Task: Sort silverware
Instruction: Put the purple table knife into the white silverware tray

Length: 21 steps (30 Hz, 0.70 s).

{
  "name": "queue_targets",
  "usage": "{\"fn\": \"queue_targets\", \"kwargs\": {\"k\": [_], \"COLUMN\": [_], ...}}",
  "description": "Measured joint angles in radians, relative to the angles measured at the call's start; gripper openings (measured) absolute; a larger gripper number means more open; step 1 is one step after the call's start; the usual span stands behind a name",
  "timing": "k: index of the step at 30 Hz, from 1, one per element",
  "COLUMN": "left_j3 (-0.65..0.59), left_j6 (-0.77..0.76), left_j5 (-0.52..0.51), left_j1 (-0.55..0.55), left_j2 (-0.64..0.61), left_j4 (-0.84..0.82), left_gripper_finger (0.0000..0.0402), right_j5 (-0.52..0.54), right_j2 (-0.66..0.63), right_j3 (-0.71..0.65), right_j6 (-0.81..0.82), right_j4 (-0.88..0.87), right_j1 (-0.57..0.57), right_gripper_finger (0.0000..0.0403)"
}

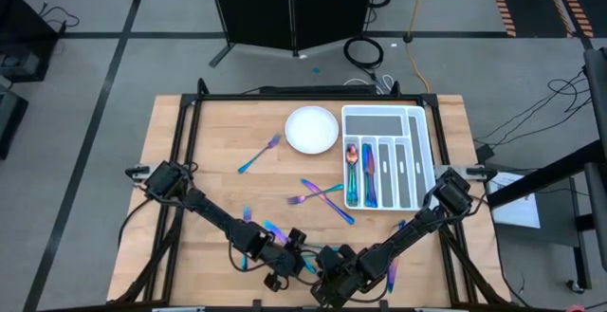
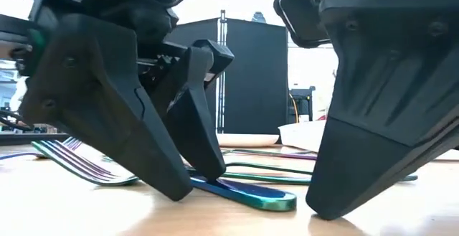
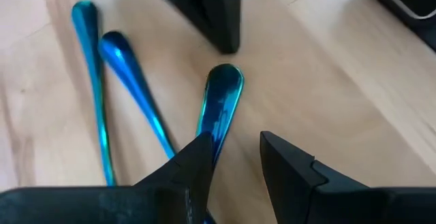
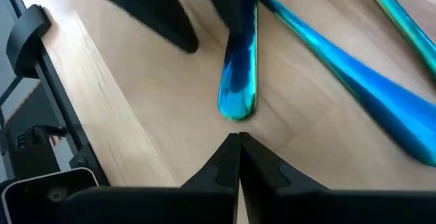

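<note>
Two pincers crowd one blue handle (image 3: 221, 108) at the table's (image 1: 209, 151) near edge. The left pincer (image 3: 235, 159) stands part open, one finger on the handle, the other beside it; the right pincer (image 4: 238, 152) is closed and empty, its tip just short of the handle's end. Closing now could pinch off-centre and skid the piece (or knock the neighbouring handles (image 3: 112, 94)). Loose forks (image 1: 318, 196) lie left of the plate (image 1: 312, 128) and just below it.
</note>
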Motion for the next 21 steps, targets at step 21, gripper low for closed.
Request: {"fn": "queue_targets", "kwargs": {"k": [21], "left_j3": [-0.024], "left_j6": [-0.083], "left_j5": [-0.008], "left_j1": [0.070], "left_j2": [-0.230], "left_j4": [-0.173], "left_gripper_finger": [0.0127], "right_j5": [-0.021], "right_j2": [-0.056], "right_j3": [-0.008], "right_j6": [0.008], "right_j4": [-0.057], "right_j1": [0.041], "right_gripper_finger": [0.0000]}}
